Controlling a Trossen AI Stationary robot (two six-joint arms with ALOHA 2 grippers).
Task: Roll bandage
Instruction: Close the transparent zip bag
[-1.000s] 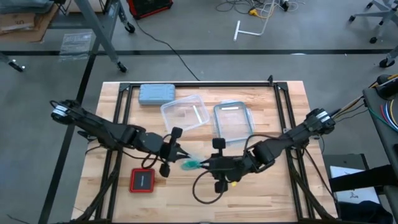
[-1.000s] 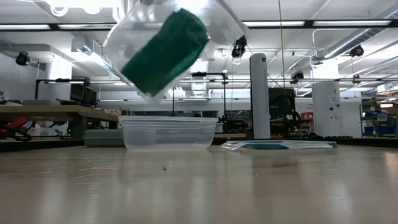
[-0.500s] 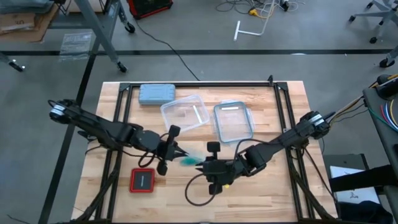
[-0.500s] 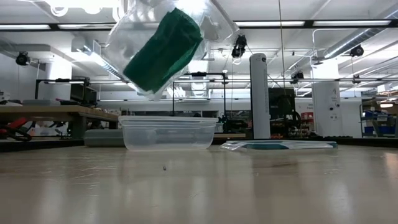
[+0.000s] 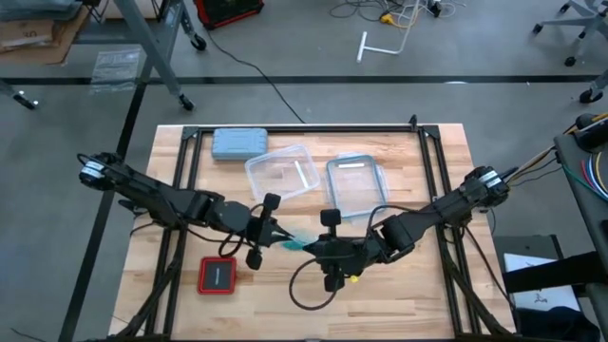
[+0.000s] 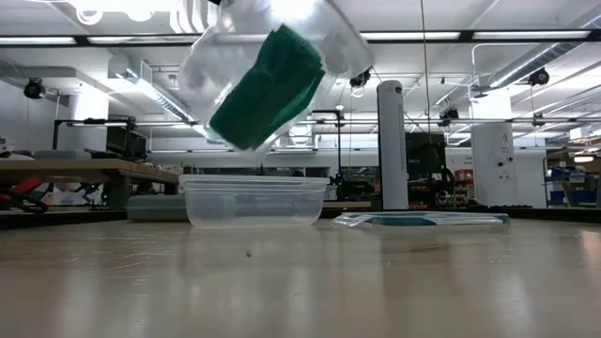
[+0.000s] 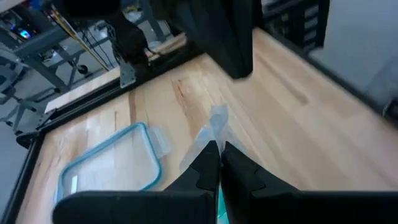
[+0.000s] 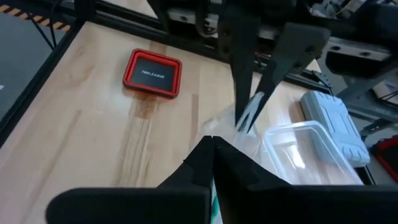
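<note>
A teal-green bandage sits inside a clear plastic wrapper that hangs well above the table, tilted. In the high view the bandage shows as a teal patch between my two grippers at mid-table, near the front. My left gripper is shut on the wrapper from the left. From the right, my right gripper is shut on it too. The grippers' fingertips stand close together. My left gripper pinches a thin edge of the clear wrapper between its two shut fingers, coming in slanting from the table's left. The wrapper is lifted clear of the table. My right gripper pinches the clear wrapper between its shut fingers, coming from the table's right, opposite the left gripper's fingers. The wrapper with the bandage hangs clear of the table.
A clear plastic container and its blue-rimmed lid lie behind the grippers. A grey-blue case lies at the far left. A red tray sits near the front left. A black cable loop hangs by the right arm.
The wrapper with the bandage has shifted a little toward the table's right and stays lifted and tilted between both shut grippers.
</note>
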